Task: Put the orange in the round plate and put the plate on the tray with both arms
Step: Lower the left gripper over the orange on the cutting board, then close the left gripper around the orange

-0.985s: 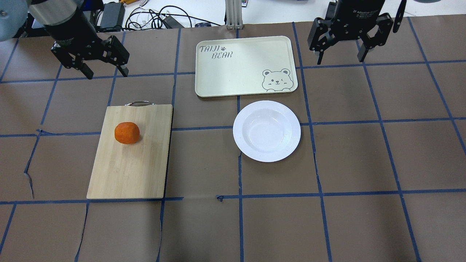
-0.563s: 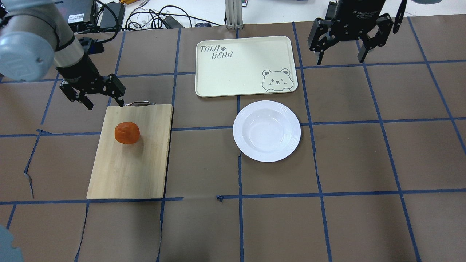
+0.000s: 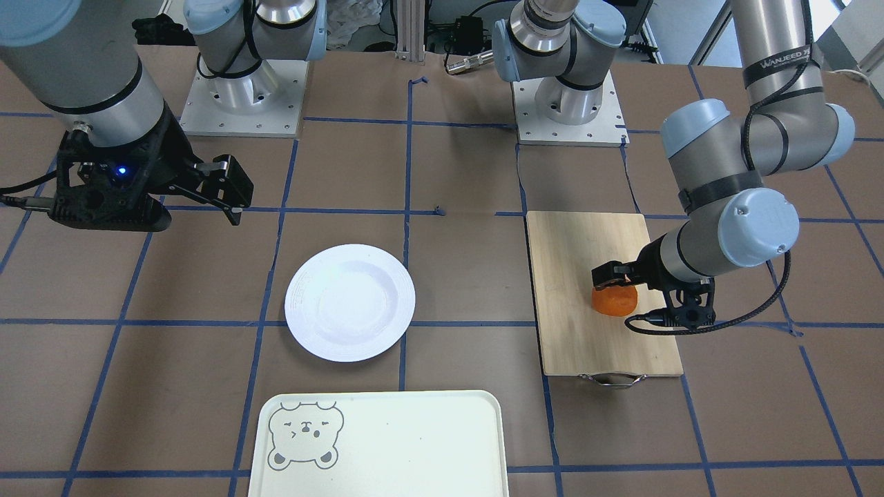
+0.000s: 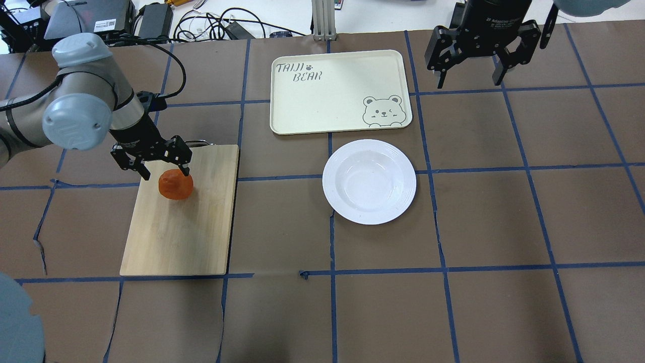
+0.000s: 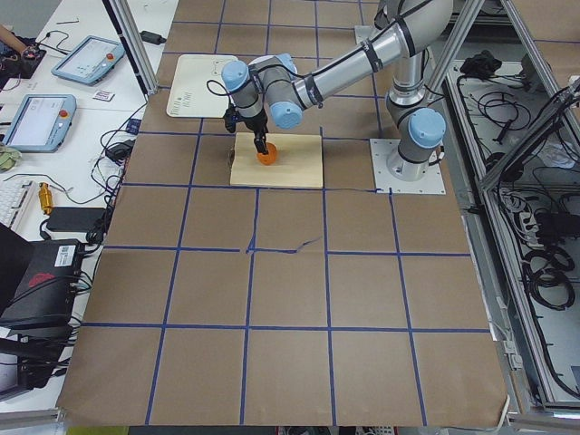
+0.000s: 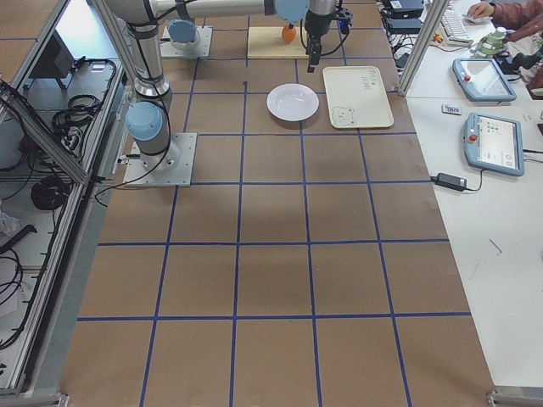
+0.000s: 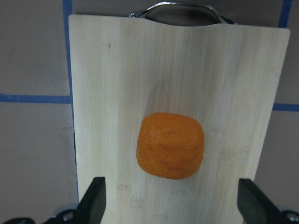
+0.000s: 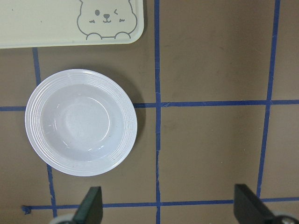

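Observation:
The orange [image 4: 176, 185] sits on the far half of a bamboo cutting board [image 4: 181, 232]. My left gripper [image 4: 165, 173] hangs open just above it, one finger on each side. In the left wrist view the orange [image 7: 170, 145] lies between the two fingertips [image 7: 96, 198], and nothing touches it. The round plate [image 4: 369, 181] lies empty near the table's middle. The tray [image 4: 337, 91] is just beyond it, also empty. My right gripper [image 4: 471, 75] is held open high to the right of the plate. From the right wrist view the plate [image 8: 81, 122] and a tray corner [image 8: 46, 28] are below.
The cutting board's metal handle [image 4: 191, 143] points to the far side. Cables and power boxes [image 4: 201, 22] lie beyond the table's far edge. Both arm bases [image 3: 566, 103] stand on the robot's side of the brown taped tabletop.
My left arm has swung in and down from the far left, bringing its open gripper over the orange. The right gripper, plate, tray and orange have stayed put.

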You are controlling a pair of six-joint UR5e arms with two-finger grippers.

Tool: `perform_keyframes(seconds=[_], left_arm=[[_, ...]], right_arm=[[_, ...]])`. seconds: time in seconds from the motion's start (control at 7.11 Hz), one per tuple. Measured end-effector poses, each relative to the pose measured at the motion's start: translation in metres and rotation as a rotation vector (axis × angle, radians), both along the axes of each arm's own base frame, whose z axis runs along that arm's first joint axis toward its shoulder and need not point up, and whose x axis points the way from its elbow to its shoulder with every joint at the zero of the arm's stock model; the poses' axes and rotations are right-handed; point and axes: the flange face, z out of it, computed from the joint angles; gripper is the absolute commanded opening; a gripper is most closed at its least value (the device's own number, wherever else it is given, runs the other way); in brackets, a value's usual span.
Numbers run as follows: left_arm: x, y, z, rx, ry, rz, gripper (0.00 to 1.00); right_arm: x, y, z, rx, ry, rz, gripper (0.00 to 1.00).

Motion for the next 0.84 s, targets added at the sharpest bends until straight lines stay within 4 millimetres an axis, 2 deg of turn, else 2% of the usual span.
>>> perform_keyframes(seconds=[0.42, 0.56, 0.7, 0.84], left_arm=[[0.002, -0.007, -0.02, 0.013, 0.0, -0.027, 0.93], [0.002, -0.008, -0.027, 0.021, 0.004, -0.028, 0.69], [0.003, -0.009, -0.033, 0.029, 0.006, -0.03, 0.3], [0.003, -0.01, -0.035, 0.031, 0.005, -0.03, 0.0]], right_arm=[[0.0, 0.0, 0.004, -0.007, 0.001, 0.011, 1.0], [0.001, 0.0, 0.003, -0.007, 0.0, 0.018, 1.0], [0.001, 0.0, 0.002, -0.005, -0.001, 0.02, 1.0], [0.0, -0.002, 0.003, -0.016, -0.001, 0.019, 1.0]])
